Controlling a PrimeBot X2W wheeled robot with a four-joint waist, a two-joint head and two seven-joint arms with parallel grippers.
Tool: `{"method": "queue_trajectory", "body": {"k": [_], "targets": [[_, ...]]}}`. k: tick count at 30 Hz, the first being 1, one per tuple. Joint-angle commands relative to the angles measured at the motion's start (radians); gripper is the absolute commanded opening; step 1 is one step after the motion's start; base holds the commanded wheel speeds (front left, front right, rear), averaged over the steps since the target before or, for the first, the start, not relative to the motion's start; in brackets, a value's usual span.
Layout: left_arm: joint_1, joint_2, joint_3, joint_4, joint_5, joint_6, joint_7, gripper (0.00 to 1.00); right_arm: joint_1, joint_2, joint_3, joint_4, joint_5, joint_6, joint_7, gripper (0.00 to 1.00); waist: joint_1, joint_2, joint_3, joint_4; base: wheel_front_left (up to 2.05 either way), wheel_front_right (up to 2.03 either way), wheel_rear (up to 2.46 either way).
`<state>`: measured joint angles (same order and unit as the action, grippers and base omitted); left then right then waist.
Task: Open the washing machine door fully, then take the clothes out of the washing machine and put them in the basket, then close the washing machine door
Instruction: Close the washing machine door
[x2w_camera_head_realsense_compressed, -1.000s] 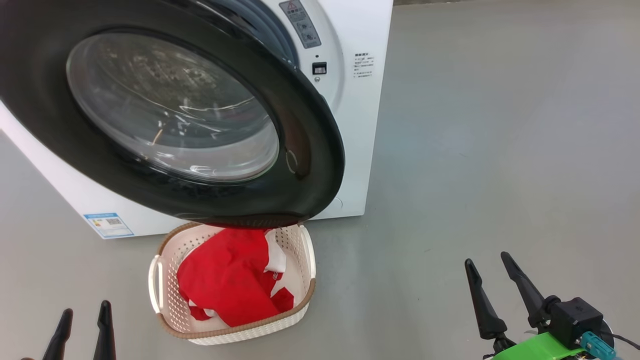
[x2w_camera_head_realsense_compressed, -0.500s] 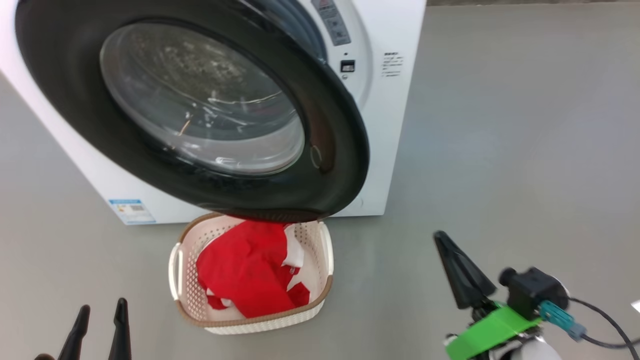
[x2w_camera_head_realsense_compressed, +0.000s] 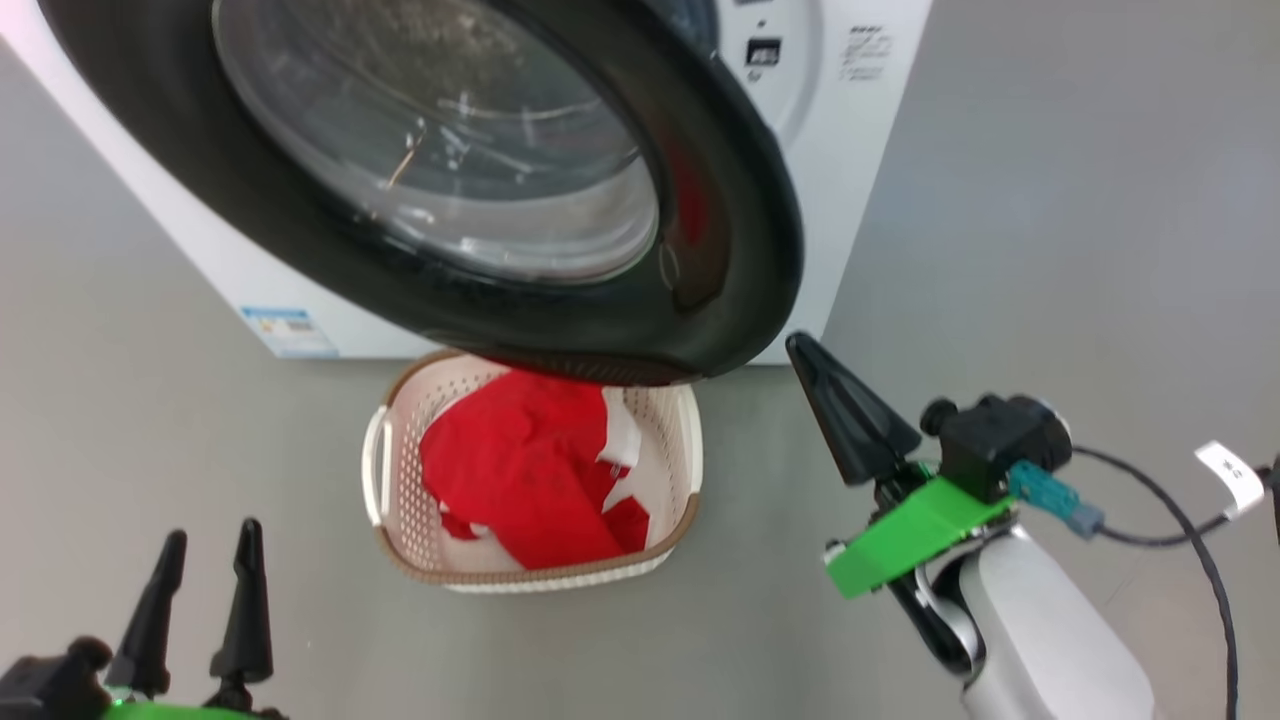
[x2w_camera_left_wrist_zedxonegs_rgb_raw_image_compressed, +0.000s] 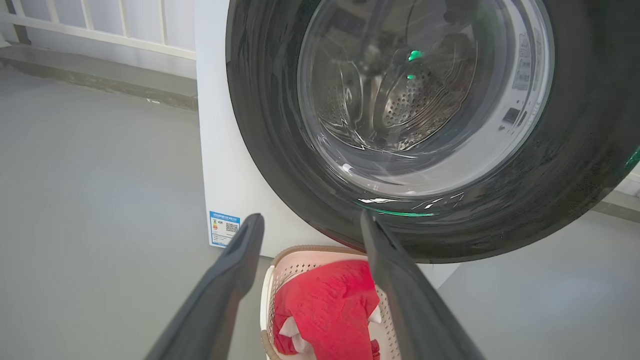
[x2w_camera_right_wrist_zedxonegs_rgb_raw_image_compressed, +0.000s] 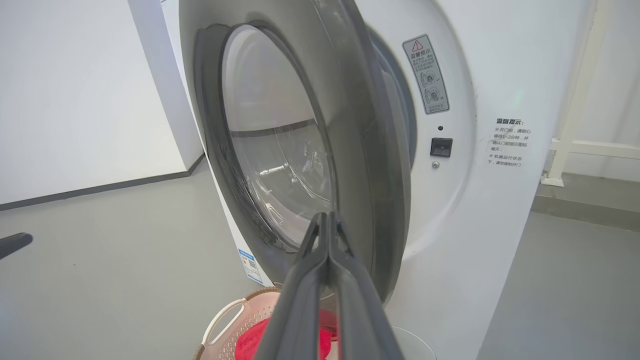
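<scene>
The round door's black rim (x2w_camera_head_realsense_compressed: 740, 200) gleams glossy around smooth clear glass (x2w_camera_head_realsense_compressed: 440, 130); the perforated cream plastic basket (x2w_camera_head_realsense_compressed: 405, 480) and red cloth garments (x2w_camera_head_realsense_compressed: 520, 470) look matt.

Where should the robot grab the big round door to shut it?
Probably the thick black rim of the washing machine door at its free right edge, coming from the robot's right. The door stands swung out, so that edge hangs bare, and the right claw is close beside it. That claw is shut, so it must open first.
</scene>
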<state>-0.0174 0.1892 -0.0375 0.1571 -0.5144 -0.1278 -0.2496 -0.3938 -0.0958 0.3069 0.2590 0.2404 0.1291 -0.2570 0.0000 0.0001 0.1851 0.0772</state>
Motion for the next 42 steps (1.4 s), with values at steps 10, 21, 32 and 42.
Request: {"method": "queue_trajectory", "body": {"k": [10,21,32,42], "targets": [[-0.096,0.036,0.018,-0.032,-0.035,-0.003,-0.012,1.0,-0.157,0.027,-0.009,0.052,-0.007,0.002,-0.005,0.0,0.0,-0.0001,0.111,0.054,0.0,0.0,0.0],[-0.158,0.056,-0.008,-0.046,-0.064,-0.003,-0.012,1.0,-0.264,0.028,-0.085,0.074,-0.023,0.002,-0.005,0.0,0.0,-0.0001,0.19,0.085,0.0,0.0,0.0],[-0.231,0.066,-0.03,-0.087,-0.09,-0.003,-0.012,1.0,-0.415,0.015,-0.16,0.071,-0.043,0.002,-0.005,0.0,0.0,-0.0001,0.302,0.136,0.0,0.0,0.0],[-0.289,0.063,-0.058,-0.101,-0.101,-0.003,-0.012,1.0,-0.54,0.013,-0.26,0.041,-0.07,0.002,-0.005,0.0,0.0,-0.0001,0.37,0.173,0.0,0.0,0.0]]}}
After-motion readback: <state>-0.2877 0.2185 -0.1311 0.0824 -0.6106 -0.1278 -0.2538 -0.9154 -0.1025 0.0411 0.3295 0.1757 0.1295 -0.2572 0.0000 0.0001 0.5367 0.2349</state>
